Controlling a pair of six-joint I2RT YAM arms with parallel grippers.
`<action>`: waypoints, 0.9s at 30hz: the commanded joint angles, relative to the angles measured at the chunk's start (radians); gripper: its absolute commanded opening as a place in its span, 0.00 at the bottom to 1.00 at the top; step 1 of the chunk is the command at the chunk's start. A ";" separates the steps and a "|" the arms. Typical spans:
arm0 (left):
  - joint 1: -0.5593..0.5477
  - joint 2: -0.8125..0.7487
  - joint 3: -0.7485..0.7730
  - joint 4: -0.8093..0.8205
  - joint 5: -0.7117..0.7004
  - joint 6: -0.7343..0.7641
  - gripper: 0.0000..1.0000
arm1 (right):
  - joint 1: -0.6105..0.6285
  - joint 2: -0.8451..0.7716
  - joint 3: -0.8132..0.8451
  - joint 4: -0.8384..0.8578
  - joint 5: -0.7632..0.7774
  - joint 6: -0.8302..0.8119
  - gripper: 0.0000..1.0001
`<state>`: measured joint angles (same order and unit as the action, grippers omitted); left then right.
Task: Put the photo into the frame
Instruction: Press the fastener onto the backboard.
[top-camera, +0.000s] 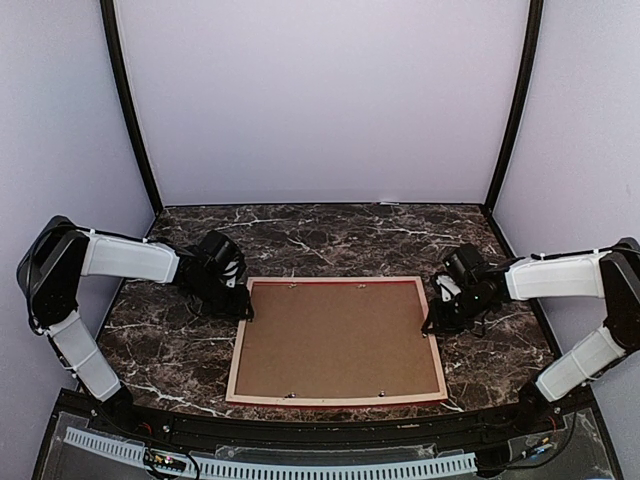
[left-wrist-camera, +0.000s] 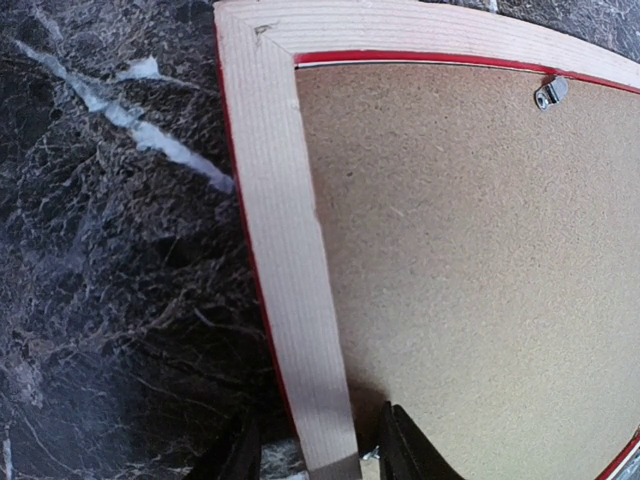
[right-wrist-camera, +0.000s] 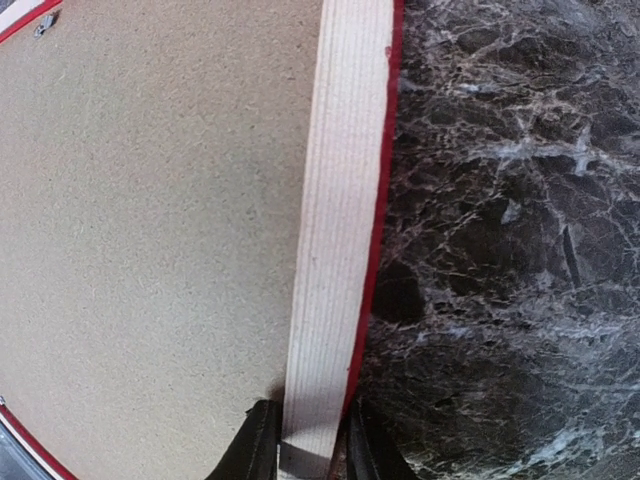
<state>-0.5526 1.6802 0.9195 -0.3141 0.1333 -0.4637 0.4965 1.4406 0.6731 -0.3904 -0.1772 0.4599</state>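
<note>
The left gripper is held narrowly apart astride the ten o'clock rail of the frame; the three o'clock rail is pinched by the right gripper. The frame is laid back-up at the middle of the table.

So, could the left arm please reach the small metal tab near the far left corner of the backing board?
Probably yes. The left gripper straddles the left rail of the frame, and the metal tab lies uncovered on the backing board by the far rail, with nothing in between.
</note>
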 joint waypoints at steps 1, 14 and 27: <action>-0.004 -0.033 0.004 -0.061 -0.013 0.003 0.43 | 0.011 -0.005 -0.025 -0.059 0.018 0.016 0.21; -0.005 -0.056 0.001 -0.051 -0.013 -0.009 0.44 | -0.022 -0.036 -0.006 -0.015 -0.082 0.028 0.37; -0.004 -0.082 0.100 -0.053 -0.060 0.086 0.76 | -0.049 0.085 0.063 -0.015 -0.016 -0.087 0.22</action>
<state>-0.5537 1.6432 0.9508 -0.3542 0.1074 -0.4358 0.4549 1.4780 0.7036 -0.4160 -0.2344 0.4271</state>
